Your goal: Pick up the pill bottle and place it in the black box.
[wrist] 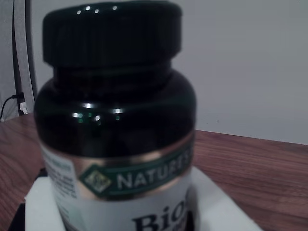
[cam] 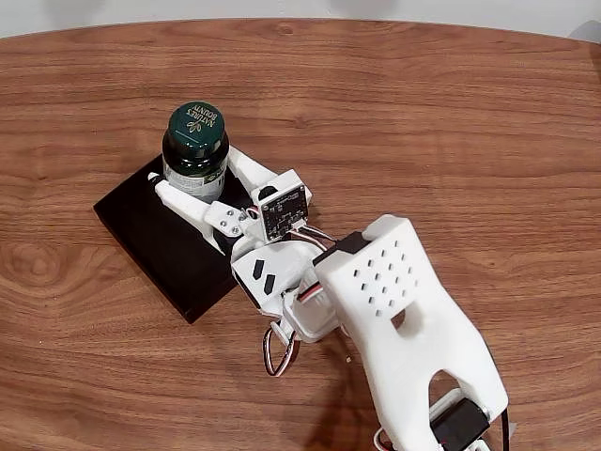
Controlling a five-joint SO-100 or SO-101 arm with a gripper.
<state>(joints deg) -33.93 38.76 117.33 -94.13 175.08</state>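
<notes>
The pill bottle (cam: 195, 141) stands upright, dark green with a ribbed cap and a white-and-green label, over the far corner of the black box (cam: 155, 240) in the fixed view. My gripper (cam: 192, 169) reaches in from the lower right, a white finger (cam: 188, 205) against each side of the bottle, shut on it. I cannot tell whether the bottle rests on the box floor or hangs just above it. In the wrist view the bottle (wrist: 113, 120) is very close, with a white finger (wrist: 41, 204) on either side of its label.
The wooden table (cam: 451, 122) spreads out around the box, with bare wood to the left, right and far side. The white arm (cam: 404, 319) covers the near right part. A pale wall (wrist: 250, 62) rises behind the table.
</notes>
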